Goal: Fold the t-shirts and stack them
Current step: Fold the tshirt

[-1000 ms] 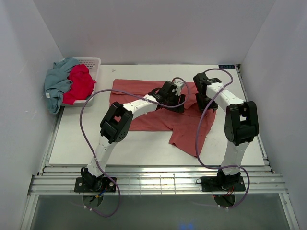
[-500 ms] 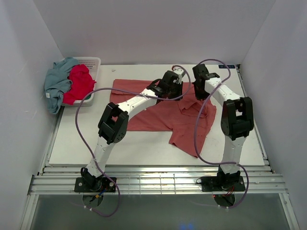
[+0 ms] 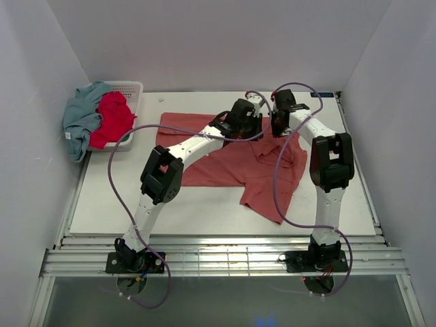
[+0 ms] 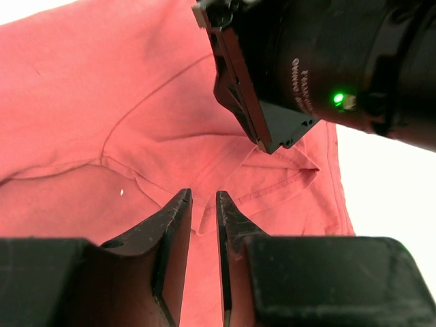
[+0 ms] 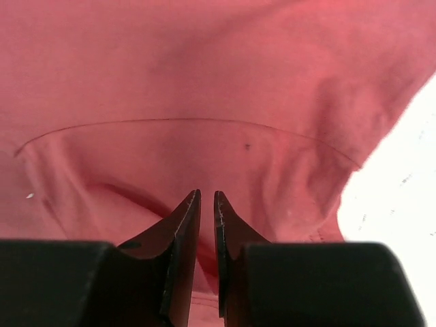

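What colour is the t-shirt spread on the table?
The t-shirt is plain dusty salmon-red, clearest from the top external view.

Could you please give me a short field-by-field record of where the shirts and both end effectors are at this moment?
salmon-red t-shirt: spread unfolded on the table, rumpled on its right side
crimson t-shirt: bunched in the white basket, far left corner
grey-blue t-shirt: draped over the basket's left side
left end effector: fingers nearly together, empty, above the salmon-red t-shirt at its far edge
right end effector: close beside the left one, empty, just above the same fabric
folded stack: none yet
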Tool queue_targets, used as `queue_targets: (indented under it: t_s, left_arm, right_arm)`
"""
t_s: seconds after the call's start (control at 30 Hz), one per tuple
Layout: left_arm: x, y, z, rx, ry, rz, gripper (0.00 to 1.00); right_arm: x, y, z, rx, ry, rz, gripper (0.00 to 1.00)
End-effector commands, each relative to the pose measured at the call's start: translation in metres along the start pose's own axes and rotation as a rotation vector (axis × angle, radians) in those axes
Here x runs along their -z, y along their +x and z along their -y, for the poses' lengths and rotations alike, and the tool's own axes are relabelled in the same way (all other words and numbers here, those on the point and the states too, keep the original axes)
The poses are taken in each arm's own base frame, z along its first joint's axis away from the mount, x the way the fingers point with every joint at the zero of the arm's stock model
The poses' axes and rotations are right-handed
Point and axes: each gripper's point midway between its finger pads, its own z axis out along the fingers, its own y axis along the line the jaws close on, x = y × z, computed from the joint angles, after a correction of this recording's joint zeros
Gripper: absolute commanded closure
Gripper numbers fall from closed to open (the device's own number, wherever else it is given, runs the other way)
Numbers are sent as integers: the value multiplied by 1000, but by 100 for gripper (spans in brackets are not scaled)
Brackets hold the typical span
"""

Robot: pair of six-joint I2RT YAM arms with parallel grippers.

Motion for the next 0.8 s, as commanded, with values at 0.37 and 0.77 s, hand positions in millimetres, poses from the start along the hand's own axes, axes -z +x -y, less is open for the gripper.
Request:
queue_targets:
  t_s: [0.37,0.77]
  left_arm:
    - [3,-1,-27,52,-33,5,70]
    - [1,-5,-40,61,-48,10,71]
  right_arm:
    - [38,65,-56,-1,-364,-163,81]
    - [84,68,-68,46,-400,-139,81]
